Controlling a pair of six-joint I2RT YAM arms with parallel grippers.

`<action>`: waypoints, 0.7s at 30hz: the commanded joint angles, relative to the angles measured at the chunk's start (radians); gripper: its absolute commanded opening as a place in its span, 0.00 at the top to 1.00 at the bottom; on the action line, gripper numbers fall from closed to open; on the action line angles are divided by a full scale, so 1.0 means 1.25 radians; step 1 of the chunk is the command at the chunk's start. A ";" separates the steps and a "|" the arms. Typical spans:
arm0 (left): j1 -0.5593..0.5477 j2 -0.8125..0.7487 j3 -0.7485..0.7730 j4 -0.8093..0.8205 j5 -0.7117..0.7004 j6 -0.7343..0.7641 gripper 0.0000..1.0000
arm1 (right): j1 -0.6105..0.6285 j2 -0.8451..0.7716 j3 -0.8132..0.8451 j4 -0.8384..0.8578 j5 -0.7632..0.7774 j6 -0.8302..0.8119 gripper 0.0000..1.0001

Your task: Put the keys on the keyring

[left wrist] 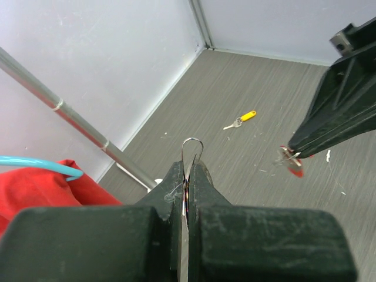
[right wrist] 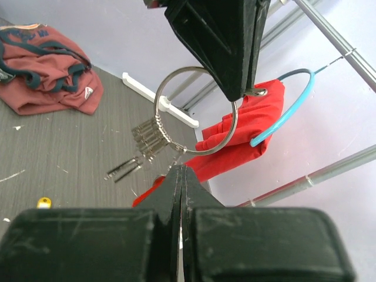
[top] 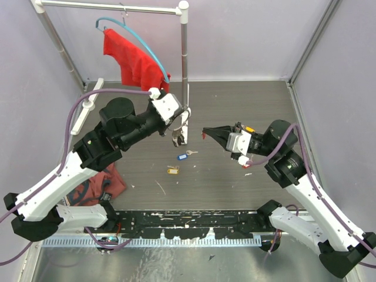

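The keyring (right wrist: 157, 106) hangs in the air above the worktop (top: 235, 176), pinched at its upper right arc by the left pincer (right wrist: 235, 93). That pincer is clenched on the wire. In the left wrist view only a narrow loop of the ring pokes out past its fingertips, and the rest is hidden between them. A bunch of keys (right wrist: 150, 136) dangles from the lower left of the ring.

The right pincer (left wrist: 292, 151) is clamped tight, and at its tip it grips a key (left wrist: 289, 160) with a red tag. It points toward the left pincer and sits near the ring without touching it. Most of that key is covered by the fingers, so only the tag end and a bit of metal show. In the right wrist view a red patch just under the tips may be this tag or part of the red cloth (right wrist: 247, 129) behind; I cannot tell which.

From above, the ring shows as a thin loop at the left pincer's fingertips, and the dangling keys show below it. On the worktop between the arms lie a blue-tagged key (top: 184, 156) and a small yellow-tagged item (top: 173, 170). A yellow-tagged key (left wrist: 242, 120) lies farther off, partly hidden by the right arm in the top view.
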 commanded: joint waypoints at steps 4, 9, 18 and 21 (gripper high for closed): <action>-0.009 -0.015 0.041 0.009 0.011 -0.008 1.00 | -0.001 0.017 0.035 0.068 -0.060 -0.174 0.99; -0.069 -0.005 0.046 0.015 -0.075 0.047 1.00 | -0.001 0.025 0.033 0.072 -0.074 -0.242 0.99; -0.119 0.004 0.046 0.033 -0.118 0.076 1.00 | -0.001 0.026 0.016 0.169 -0.054 -0.214 0.99; -0.130 0.013 0.053 0.032 -0.130 0.081 1.00 | -0.001 0.031 0.022 0.179 -0.049 -0.207 0.99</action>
